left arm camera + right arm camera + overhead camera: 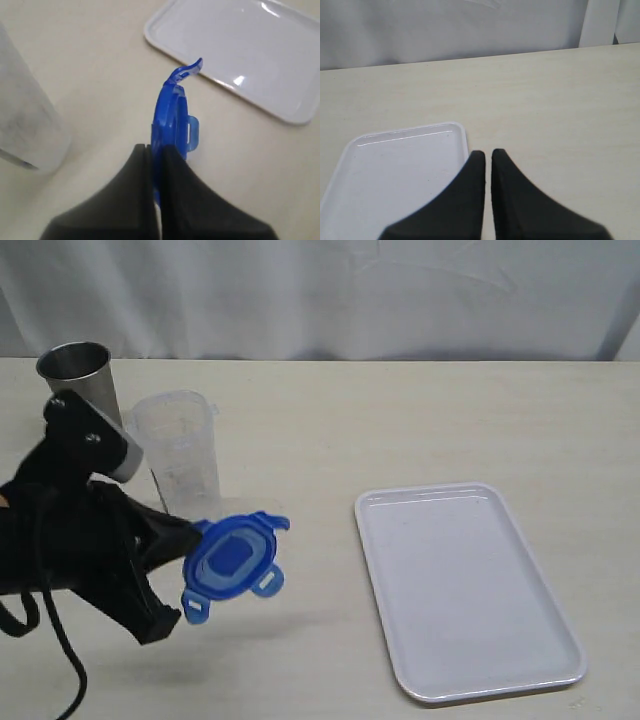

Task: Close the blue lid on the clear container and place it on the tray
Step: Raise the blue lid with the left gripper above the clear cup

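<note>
My left gripper (185, 545) is shut on one edge of the blue lid (232, 562), holding it tilted above the table, in front of the clear container (180, 453). Seen from the left wrist, the lid (172, 112) is edge-on between the black fingers (125, 200), with the container (25, 120) off to one side and the white tray (240, 45) beyond. The tray (462, 585) lies empty at the right in the exterior view. My right gripper (488, 154) is shut on nothing, hovering near a corner of the tray (395, 175); it is outside the exterior view.
A grey metal cup (78, 375) stands at the back left, close behind the clear container. A white curtain (320, 290) closes off the far edge of the table.
</note>
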Tool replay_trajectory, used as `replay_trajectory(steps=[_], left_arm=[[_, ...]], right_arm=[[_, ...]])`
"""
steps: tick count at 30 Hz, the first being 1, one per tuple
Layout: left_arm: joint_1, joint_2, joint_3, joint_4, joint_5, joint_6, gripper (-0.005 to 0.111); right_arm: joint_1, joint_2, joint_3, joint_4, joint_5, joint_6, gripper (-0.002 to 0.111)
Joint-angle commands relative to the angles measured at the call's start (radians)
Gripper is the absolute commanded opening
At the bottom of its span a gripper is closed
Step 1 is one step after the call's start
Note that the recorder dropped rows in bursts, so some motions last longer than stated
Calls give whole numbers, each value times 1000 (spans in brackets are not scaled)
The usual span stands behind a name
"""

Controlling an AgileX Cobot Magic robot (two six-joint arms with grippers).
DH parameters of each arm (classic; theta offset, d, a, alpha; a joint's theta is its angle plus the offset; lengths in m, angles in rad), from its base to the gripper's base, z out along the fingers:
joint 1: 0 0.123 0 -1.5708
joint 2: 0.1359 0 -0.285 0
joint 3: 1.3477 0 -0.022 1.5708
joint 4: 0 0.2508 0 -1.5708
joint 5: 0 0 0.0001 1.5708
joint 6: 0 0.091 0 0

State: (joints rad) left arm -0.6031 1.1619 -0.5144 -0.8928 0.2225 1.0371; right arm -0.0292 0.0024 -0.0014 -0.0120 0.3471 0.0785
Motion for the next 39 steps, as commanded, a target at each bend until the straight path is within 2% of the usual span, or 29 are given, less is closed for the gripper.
replay_trajectory(steps=[1, 4, 6, 7, 10, 15, 18, 24, 27, 30, 39], left_arm=[[-3, -94, -78, 30, -51, 58, 0], [-3, -107, -164, 113, -107, 63, 0], [-3, -105, -198, 210, -254, 63, 0], [-3, -103, -200, 275, -371, 65, 0], [-1, -88, -200, 359, -548, 81, 0], [4, 5, -200, 350, -758, 372, 0], [50, 96, -221, 334, -774, 501, 0], [133, 218, -281, 180, -875, 702, 0], [140, 223, -291, 177, -835, 722, 0], [140, 245, -291, 237, -756, 741, 0], [138, 320, -291, 165, -663, 884, 0]], right_arm=[[-4, -2, 1, -1, -7, 1, 5], [-4, -2, 1, -1, -7, 1, 5], [-4, -2, 1, -1, -7, 1, 5], [-4, -2, 1, -1, -7, 1, 5], [-4, -2, 1, -1, -7, 1, 5], [-4, -2, 1, -1, -7, 1, 5], [-4, -2, 1, -1, -7, 1, 5], [-4, -2, 1, -1, -7, 1, 5], [-4, -2, 1, -1, -7, 1, 5], [-4, -2, 1, -1, -7, 1, 5], [-4, -2, 1, -1, -7, 1, 5]])
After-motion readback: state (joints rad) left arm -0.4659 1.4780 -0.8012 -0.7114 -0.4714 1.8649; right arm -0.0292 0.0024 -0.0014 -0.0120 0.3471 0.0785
